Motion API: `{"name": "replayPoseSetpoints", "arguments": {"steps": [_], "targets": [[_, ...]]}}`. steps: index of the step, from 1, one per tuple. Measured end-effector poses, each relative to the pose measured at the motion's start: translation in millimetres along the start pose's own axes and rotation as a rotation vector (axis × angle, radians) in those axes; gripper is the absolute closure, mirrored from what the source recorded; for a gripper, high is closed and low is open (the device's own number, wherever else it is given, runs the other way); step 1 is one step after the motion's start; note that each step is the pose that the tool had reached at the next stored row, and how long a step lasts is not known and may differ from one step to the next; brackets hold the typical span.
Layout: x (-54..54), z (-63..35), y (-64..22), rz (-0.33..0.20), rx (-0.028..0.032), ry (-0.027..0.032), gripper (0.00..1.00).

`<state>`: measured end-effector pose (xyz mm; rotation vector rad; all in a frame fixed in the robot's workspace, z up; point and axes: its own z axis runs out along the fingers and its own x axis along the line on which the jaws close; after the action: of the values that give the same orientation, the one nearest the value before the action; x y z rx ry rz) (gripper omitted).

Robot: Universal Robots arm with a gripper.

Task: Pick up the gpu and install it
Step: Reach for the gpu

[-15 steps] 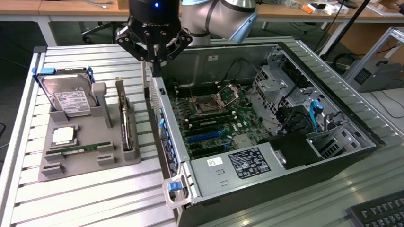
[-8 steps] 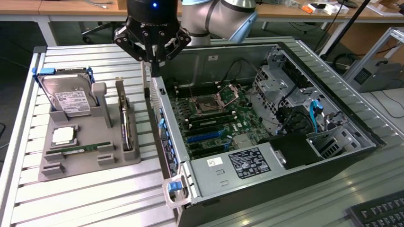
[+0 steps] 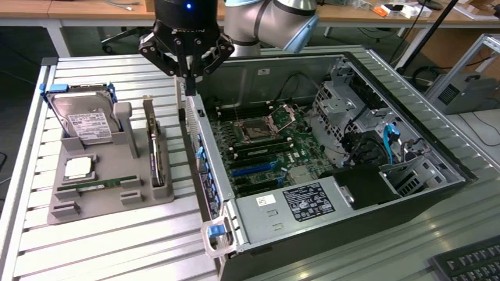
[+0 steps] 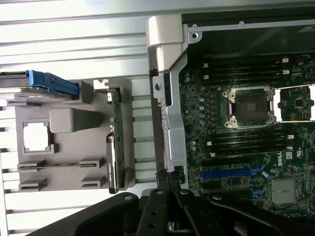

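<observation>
Jaws (together) near one gpu (image 3: 157,152)

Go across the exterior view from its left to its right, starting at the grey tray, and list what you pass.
hard drive with blue handles → gpu standing on edge in the tray → CPU socket on the motherboard → blue cable inside the case

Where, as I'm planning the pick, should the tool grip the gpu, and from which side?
Grip the exposed top edge, coming from straight above. The gpu stands on its long edge in a slot of the gray holder, leaving its upper flat faces free to pinch.
</observation>
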<state>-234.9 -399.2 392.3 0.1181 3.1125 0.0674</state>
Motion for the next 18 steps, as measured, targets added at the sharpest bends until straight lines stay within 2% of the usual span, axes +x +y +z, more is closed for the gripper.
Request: {"name": "replayPoseSetpoints", "arguments": {"steps": [18], "targets": [[8.8, -0.2, -0.7, 0.000, -0.0001, 0.0000, 0.90]]}}
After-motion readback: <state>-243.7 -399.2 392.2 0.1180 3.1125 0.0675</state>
